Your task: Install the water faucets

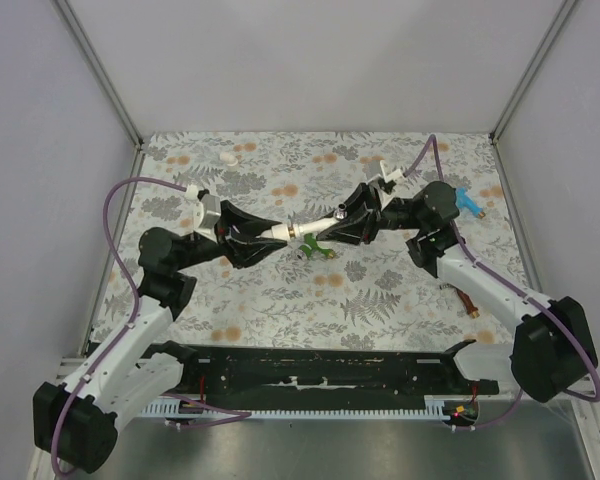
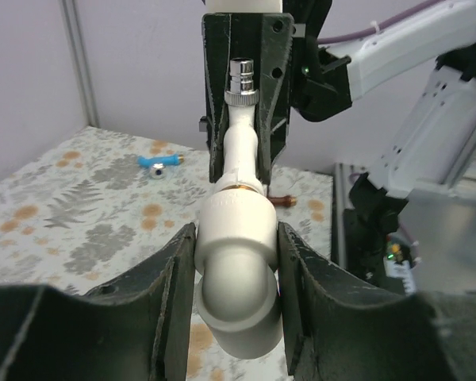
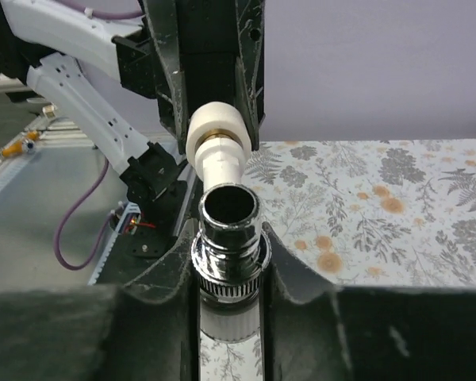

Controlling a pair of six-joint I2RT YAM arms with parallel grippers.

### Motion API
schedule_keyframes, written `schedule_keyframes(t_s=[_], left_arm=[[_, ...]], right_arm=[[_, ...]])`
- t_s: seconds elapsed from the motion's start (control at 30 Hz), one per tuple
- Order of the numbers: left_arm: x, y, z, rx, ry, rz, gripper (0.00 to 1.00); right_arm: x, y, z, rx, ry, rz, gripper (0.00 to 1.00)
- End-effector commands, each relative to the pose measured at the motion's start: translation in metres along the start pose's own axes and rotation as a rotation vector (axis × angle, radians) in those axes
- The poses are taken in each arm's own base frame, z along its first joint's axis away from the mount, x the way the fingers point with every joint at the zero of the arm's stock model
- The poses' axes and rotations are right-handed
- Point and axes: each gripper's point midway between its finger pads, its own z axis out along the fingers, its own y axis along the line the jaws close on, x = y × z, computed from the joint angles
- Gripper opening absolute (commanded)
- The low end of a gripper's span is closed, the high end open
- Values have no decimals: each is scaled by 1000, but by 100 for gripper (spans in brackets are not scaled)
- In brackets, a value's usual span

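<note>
A white water faucet [image 1: 305,228] hangs above the middle of the table, spanning the gap between my two grippers. My left gripper [image 2: 236,238] is shut on a white elbow fitting [image 2: 238,278], and the faucet's brass thread meets that fitting's mouth. My right gripper [image 3: 226,254] is shut on the faucet's chrome nozzle end [image 3: 228,230], both fingers against its knurled collar. From this side the fitting [image 3: 216,131] shows between the left fingers. A green faucet [image 1: 315,250] lies on the table just under the held one. A blue faucet [image 1: 470,203] lies at the right and a reddish-brown faucet [image 1: 470,303] nearer the front right.
A small white fitting [image 1: 227,157] stands at the back left of the flowered table [image 1: 280,290]. A black rail [image 1: 320,372] runs along the near edge. Grey walls enclose three sides.
</note>
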Motion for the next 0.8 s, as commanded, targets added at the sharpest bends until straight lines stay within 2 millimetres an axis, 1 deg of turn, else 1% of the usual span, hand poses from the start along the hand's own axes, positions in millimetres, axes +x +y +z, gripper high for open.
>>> schedule_keyframes(t_s=[0.0, 0.03, 0.07, 0.2, 0.23, 0.27, 0.33, 0.37, 0.43, 0.5, 0.53, 0.57, 0.6, 0.63, 0.77], left_arm=[[-21, -4, 1, 21, -15, 252, 2], [-19, -3, 0, 19, 0, 295, 2], [-20, -3, -1, 10, 9, 337, 2], [-16, 5, -10, -48, 121, 488, 2], [-14, 8, -13, -69, 150, 500, 2], [-15, 11, -15, -90, 160, 524, 2], [-11, 16, -18, -126, 173, 530, 2], [-11, 20, -19, -153, 168, 530, 2], [-11, 24, -20, -187, 140, 506, 2], [-11, 26, -21, -212, 105, 488, 2], [-12, 27, -20, -222, 88, 480, 2], [-12, 27, -21, -224, 76, 471, 2], [-12, 26, -20, -225, 64, 464, 2], [-13, 26, -20, -228, 52, 449, 2], [-21, 22, -18, -222, -9, 424, 2]], right_arm=[[-30, -3, 11, -7, -97, 188, 5], [-28, -6, 13, -2, -102, 245, 0], [-27, -9, 14, 17, -113, 347, 0], [-14, -23, 16, 76, -131, 604, 0], [-13, -23, 17, 77, -132, 629, 4], [-11, -24, 17, 81, -129, 653, 15], [-9, -24, 16, 99, -122, 680, 38], [-8, -25, 15, 112, -123, 678, 51], [-5, -26, 14, 131, -122, 667, 66], [-1, -25, 12, 141, -116, 658, 74], [0, -25, 12, 141, -117, 657, 75], [3, -24, 11, 141, -116, 660, 80], [4, -22, 12, 134, -116, 653, 86], [7, -21, 12, 133, -115, 648, 98], [22, -19, 16, 125, -115, 639, 98]])
